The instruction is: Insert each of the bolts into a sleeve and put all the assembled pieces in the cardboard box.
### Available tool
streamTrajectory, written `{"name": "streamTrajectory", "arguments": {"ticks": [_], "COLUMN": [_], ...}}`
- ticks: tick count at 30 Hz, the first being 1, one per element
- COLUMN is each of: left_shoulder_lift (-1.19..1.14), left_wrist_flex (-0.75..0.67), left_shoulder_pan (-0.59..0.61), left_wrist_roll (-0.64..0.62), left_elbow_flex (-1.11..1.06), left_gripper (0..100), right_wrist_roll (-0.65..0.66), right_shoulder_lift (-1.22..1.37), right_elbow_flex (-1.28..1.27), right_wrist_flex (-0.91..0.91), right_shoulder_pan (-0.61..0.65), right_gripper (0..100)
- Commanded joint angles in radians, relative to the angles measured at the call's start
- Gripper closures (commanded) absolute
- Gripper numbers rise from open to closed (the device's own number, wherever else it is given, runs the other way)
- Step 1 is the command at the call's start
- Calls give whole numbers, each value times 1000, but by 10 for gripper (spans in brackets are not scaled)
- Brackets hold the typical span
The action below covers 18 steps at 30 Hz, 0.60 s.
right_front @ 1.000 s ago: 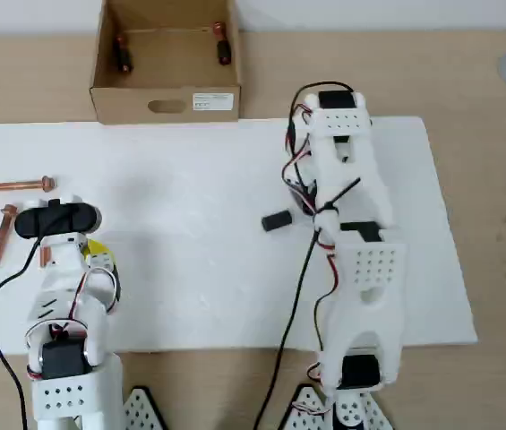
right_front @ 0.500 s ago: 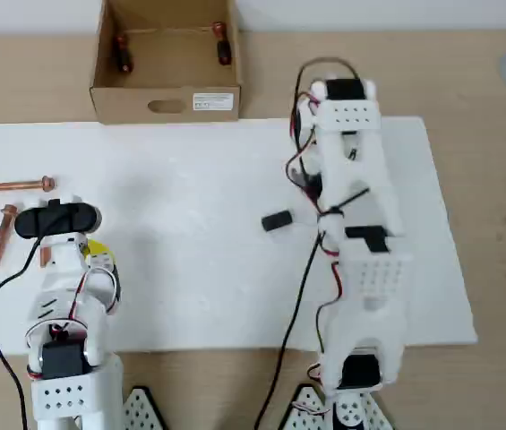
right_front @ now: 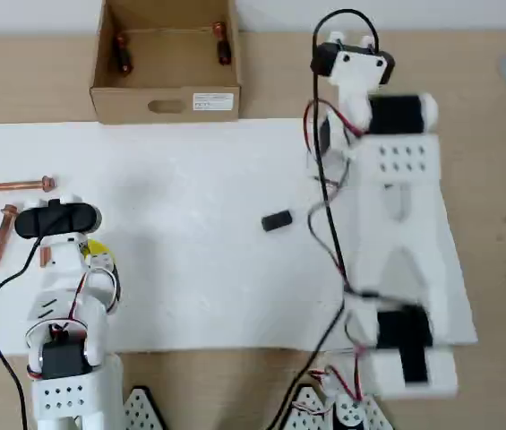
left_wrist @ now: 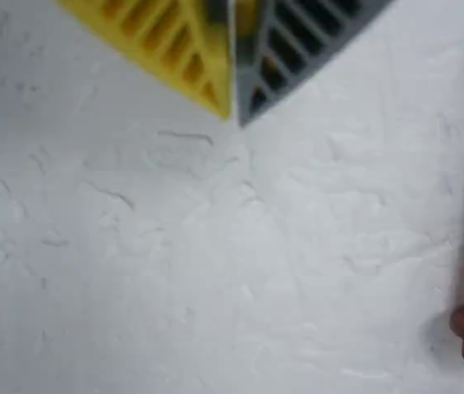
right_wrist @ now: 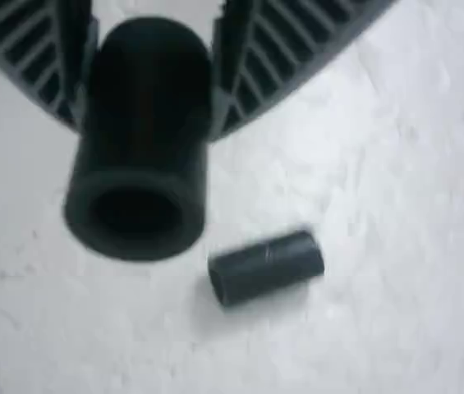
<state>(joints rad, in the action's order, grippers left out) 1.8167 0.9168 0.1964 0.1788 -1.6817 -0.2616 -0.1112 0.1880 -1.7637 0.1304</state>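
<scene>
The bolts look like copper-toned metal with a dull sheen. The sleeve between the ribbed plastic fingers of the right hand is smooth, matt black plastic. The box is plain matt brown cardboard, and the white sheet is rough and pitted over a smooth wood-look worktop.

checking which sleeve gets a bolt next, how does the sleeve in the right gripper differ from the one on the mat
The held sleeve is clamped in the right gripper above the white mat; the loose sleeve lies free on it. The held sleeve's open, empty bore faces the wrist camera; the loose sleeve shows its side. Both are black tubes.
</scene>
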Motion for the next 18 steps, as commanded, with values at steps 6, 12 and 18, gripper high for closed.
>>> {"name": "streamTrajectory", "arguments": {"ticks": [6, 12, 18], "left_shoulder_lift": [5, 2, 2], "left_wrist_flex": [3, 68, 213], "left_shoulder_pan": [2, 2, 2], "left_wrist_roll": [9, 9, 9], "left_elbow_flex": [-5, 107, 281], "left_gripper": [994, 994, 993], "right_wrist_roll": [84, 104, 109], "right_shoulder_lift": [-438, -671, -862], "right_elbow_flex": [-331, -576, -771], "right_wrist_flex": [14, 109, 213], "right_shoulder_pan": [-15, -15, -15], "right_gripper": [989, 989, 989]}}
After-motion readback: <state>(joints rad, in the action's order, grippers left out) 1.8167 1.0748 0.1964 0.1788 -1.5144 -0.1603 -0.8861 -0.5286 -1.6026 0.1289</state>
